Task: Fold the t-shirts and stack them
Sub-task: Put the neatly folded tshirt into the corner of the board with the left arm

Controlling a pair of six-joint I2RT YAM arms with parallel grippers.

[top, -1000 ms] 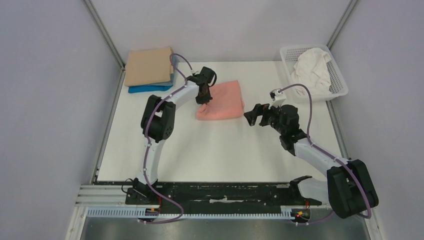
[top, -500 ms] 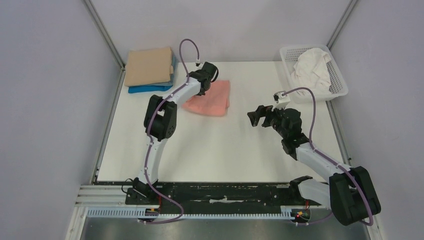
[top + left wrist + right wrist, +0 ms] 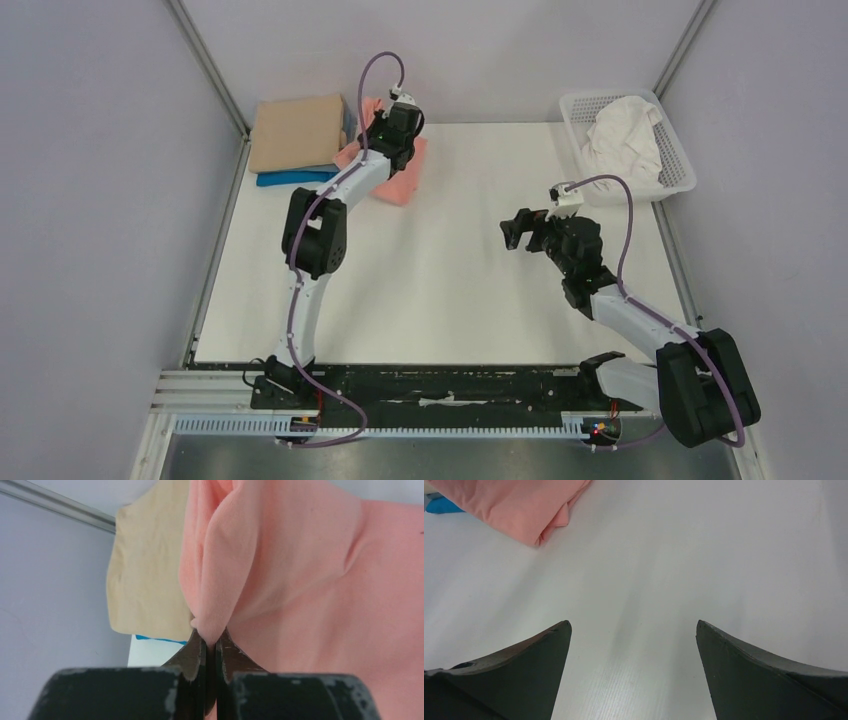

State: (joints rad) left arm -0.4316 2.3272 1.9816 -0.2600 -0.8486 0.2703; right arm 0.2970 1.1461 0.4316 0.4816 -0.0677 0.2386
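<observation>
My left gripper (image 3: 385, 135) is shut on a fold of the salmon-pink t-shirt (image 3: 405, 175), at the back left of the table. In the left wrist view my left gripper (image 3: 211, 637) pinches the pink cloth (image 3: 300, 580) between closed jaws. The folded tan t-shirt (image 3: 297, 132) lies on the blue t-shirt (image 3: 290, 178) just left of it; both show in the left wrist view, the tan one (image 3: 145, 580) and a blue sliver (image 3: 155, 639). My right gripper (image 3: 520, 230) is open and empty over the table's middle right (image 3: 633, 630). The white t-shirt (image 3: 625, 135) lies crumpled in the basket.
The white lattice basket (image 3: 680, 170) stands at the back right corner. Grey walls and metal corner posts (image 3: 210, 65) bound the table (image 3: 450, 290). The pink shirt's edge shows at the right wrist view's top left (image 3: 519, 505).
My left gripper has carried the salmon-pink t-shirt from the table's middle back to the left, up against the tan and blue stack. The right gripper has barely shifted.
</observation>
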